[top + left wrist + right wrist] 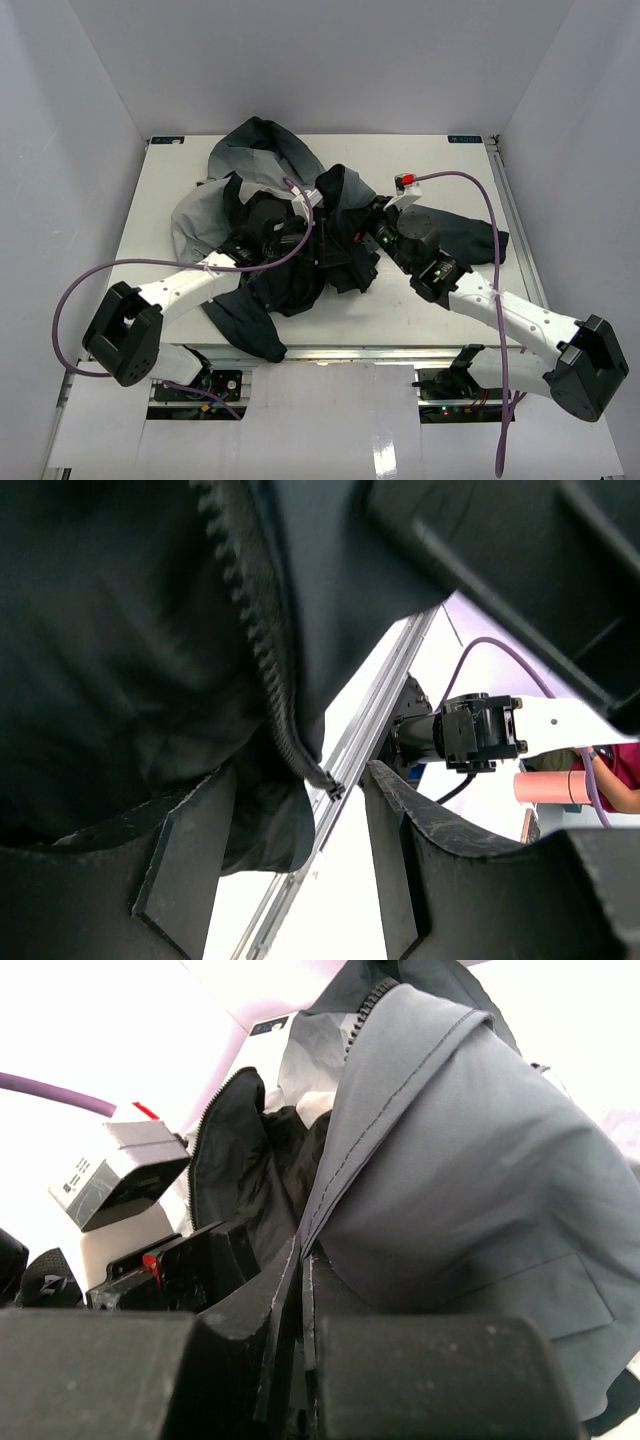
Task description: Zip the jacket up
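The jacket (pixel 262 160) lies crumpled in the middle of the table, light grey at the back and dark charcoal in front. My left gripper (pixel 306 238) is open over its dark middle. In the left wrist view (pixel 295 780) dark cloth drapes over the left finger (pixel 185 855), and a line of zipper teeth (pixel 255 630) hangs down, ending at a small tip (pixel 333 788) between the open fingers. My right gripper (pixel 368 232) is shut on a grey front edge of the jacket (pixel 430 1160). In the right wrist view (pixel 305 1260) the pads pinch that stitched edge.
The white table (pixel 430 310) has a metal rail along its near edge (pixel 375 715). Grey walls close in the left, back and right. The right arm (pixel 470 730) shows beyond the left fingers. The left wrist camera (pixel 120 1175) sits close to the right gripper.
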